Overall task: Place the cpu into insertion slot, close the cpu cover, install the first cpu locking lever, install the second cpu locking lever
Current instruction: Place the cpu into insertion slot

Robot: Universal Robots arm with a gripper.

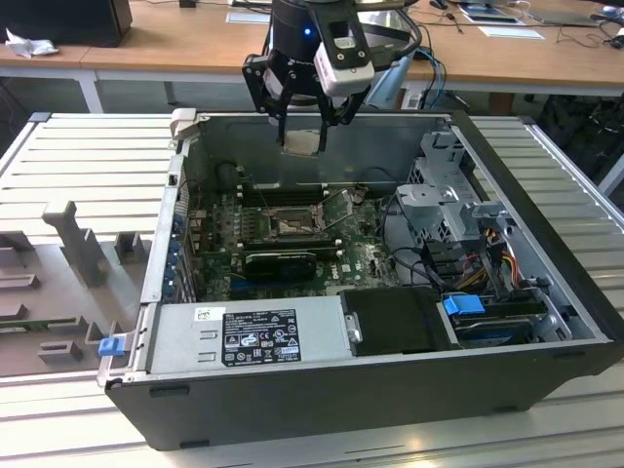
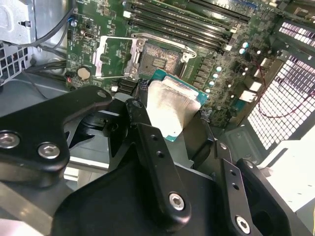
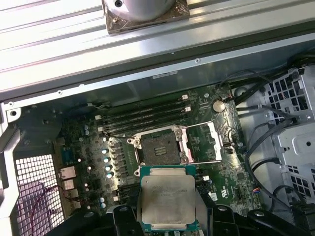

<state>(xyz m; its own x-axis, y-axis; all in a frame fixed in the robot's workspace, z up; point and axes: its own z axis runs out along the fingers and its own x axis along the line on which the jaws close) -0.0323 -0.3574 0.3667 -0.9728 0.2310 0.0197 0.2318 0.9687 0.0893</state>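
Observation:
My gripper hangs above the open computer case, shut on the cpu, a flat square chip with a pale metal top and a green edge. Both wrist views show the cpu pinched between the black fingers, held in the air well clear of the board. Below it on the green motherboard lies the insertion slot, its dark centre bare. The cpu cover, a thin silver frame, is swung open to one side of the slot.
Long black memory slots run beside the socket and a black card lies on its near side. A grey power supply, a drive cage and loose cables crowd the case. The case walls rise around the board.

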